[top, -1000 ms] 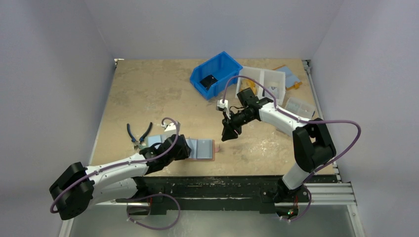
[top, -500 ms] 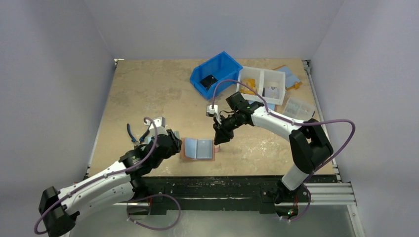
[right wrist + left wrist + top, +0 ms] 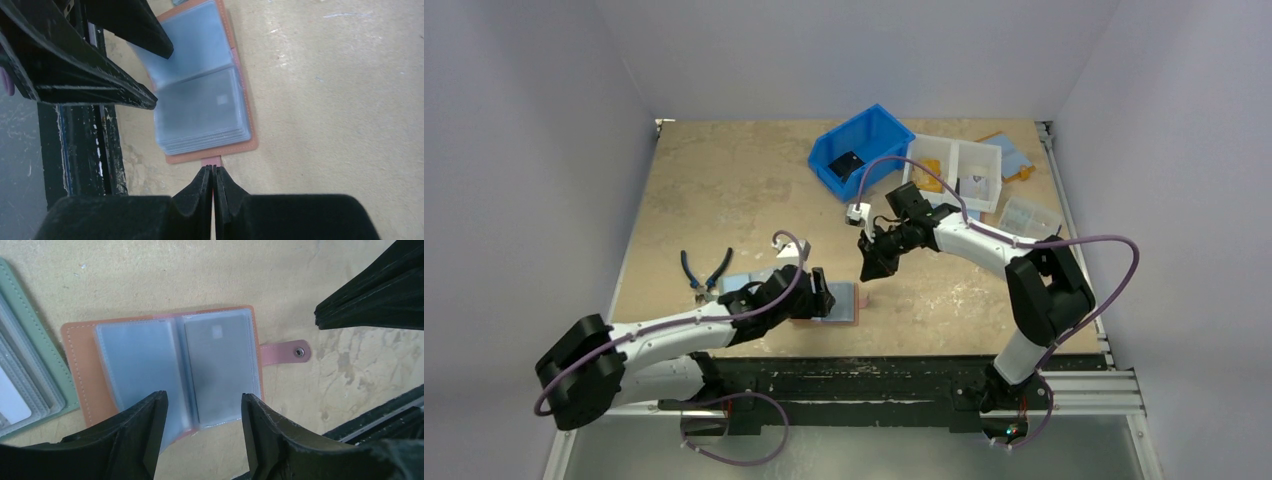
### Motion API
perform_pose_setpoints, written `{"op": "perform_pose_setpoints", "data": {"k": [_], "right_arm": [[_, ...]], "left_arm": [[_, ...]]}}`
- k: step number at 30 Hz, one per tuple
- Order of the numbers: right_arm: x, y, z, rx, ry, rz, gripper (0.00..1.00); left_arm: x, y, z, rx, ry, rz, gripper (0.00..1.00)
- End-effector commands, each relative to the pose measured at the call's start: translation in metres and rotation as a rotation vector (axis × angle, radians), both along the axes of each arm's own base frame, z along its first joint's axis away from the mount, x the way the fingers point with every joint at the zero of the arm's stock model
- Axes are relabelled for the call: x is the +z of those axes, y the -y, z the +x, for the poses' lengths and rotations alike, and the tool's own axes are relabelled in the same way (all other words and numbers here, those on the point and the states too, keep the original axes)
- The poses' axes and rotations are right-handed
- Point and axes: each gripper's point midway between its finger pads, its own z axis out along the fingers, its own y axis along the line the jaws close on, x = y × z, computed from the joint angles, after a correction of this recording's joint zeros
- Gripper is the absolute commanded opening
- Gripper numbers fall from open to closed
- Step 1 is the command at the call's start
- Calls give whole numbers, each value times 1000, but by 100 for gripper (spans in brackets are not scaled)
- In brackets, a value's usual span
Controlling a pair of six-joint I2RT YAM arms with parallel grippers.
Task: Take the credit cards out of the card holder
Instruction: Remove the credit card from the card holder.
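The card holder (image 3: 170,365) lies open on the tabletop (image 3: 150,275), clear sleeves facing up; my left gripper (image 3: 202,402) hangs spread over its near edge; my right gripper (image 3: 212,172), its 2 fingers pressed together, sits just by the snap tab (image 3: 285,351), seemingly not touching it.

Table (image 3: 724,190) bears card holder (image 3: 175,360), pliers (image 3: 704,270), blue bin (image 3: 880,124).

The left arm (image 3: 674,330) lies low, stretched forward and inward, its wrist tipped down. The left gripper (image 3: 202,405) has its jaws spread apart. The right arm (image 3: 984,240) reaches inward, and the right gripper (image 3: 212,172) points downward with its jaws pressed together.
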Motion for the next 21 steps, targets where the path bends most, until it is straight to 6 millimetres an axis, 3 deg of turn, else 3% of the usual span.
{"op": "perform_pose_setpoints", "data": {"k": [1,9,14,21], "right_arm": [[7,0,10,-30,26,22,11],[3,0,10,-28,14,17,11],[2,1,10,-31,13,12,11],[1,0,10,-30,10,9,11]], "left_arm": [[14,13,18,14,48,93,60],[-1,24,19,-13,21,154,67],[-17,17,21,10,-12,242,67],[-29,24,17,-15,-43,256,66]]}}
